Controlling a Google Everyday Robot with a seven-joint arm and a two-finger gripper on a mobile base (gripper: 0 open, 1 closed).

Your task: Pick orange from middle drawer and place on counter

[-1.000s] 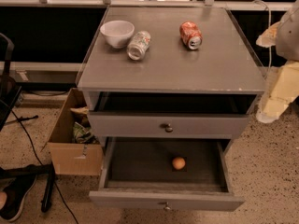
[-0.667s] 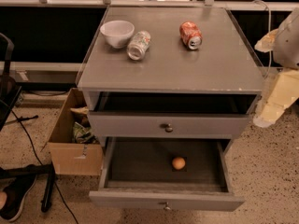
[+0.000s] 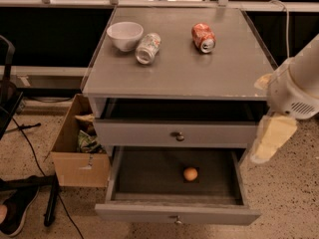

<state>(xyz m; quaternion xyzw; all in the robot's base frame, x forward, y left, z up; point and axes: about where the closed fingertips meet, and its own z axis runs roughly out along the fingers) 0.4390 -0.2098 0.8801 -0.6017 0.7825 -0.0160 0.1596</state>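
Counter (image 3: pixel 199 73): bowl (image 3: pixel 125 35), silver can (image 3: pixel 148 47), red can (image 3: pixel 203 37)

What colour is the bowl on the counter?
White bowl, camera view, back left of the counter. The end effector hangs off the counter's right side.

I took it for a lab or test room rather than a home: a plain grey drawer cabinet (image 3: pixel 144 132) with a scuffed tabletop (image 3: pixel 179 76) stood on speckled floor (image 3: pixel 284 198), a cardboard box (image 3: pixel 79 167) of scraps beside it, a loose cable (image 3: pixel 288 24) behind. My tool (image 3: pixel 271 138) hung off its right side.
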